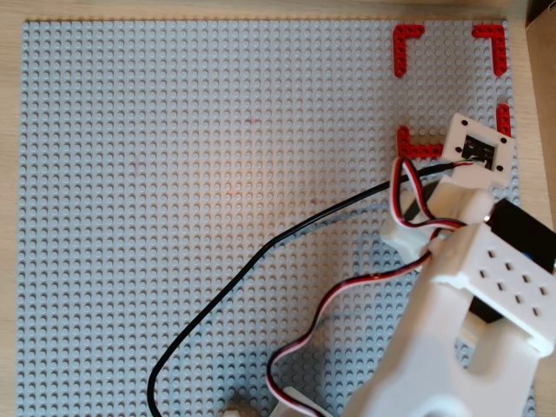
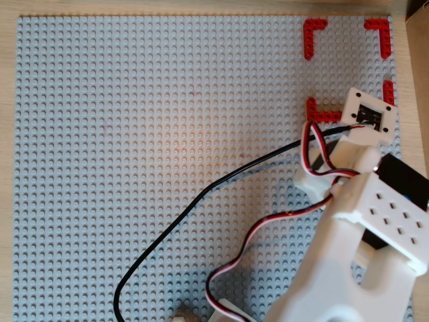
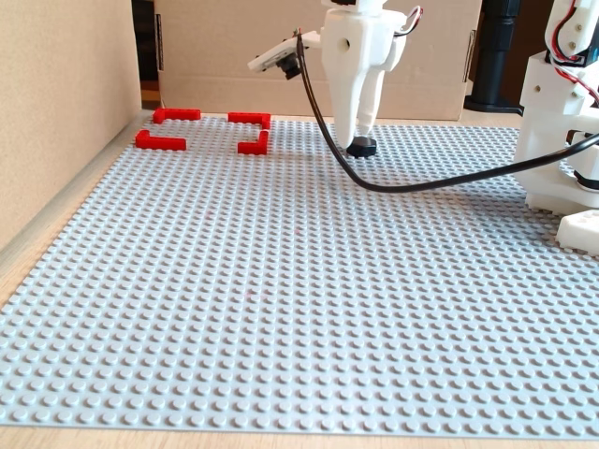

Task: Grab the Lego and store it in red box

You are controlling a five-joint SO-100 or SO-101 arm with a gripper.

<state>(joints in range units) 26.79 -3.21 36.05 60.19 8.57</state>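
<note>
In the fixed view my white gripper [image 3: 361, 138] points straight down, its jaws closed on the Lego [image 3: 361, 148], a small black hexagonal piece at the fingertips, at or just above the grey baseplate [image 3: 281, 281]. The red box [image 3: 159, 140], four red corner strips, lies to the left of the gripper, about a box width away. In both overhead views the red box [image 1: 407, 39] [image 2: 314, 30] is at the top right. There the white arm [image 1: 469, 287] [image 2: 362, 221] covers the fingertips and the Lego.
A black cable [image 1: 261, 252] [image 3: 421, 182] and a red-white wire [image 1: 321, 313] trail over the baseplate. The arm's base [image 3: 562, 122] stands at the right. A cardboard wall [image 3: 56, 112] runs along the left and another behind.
</note>
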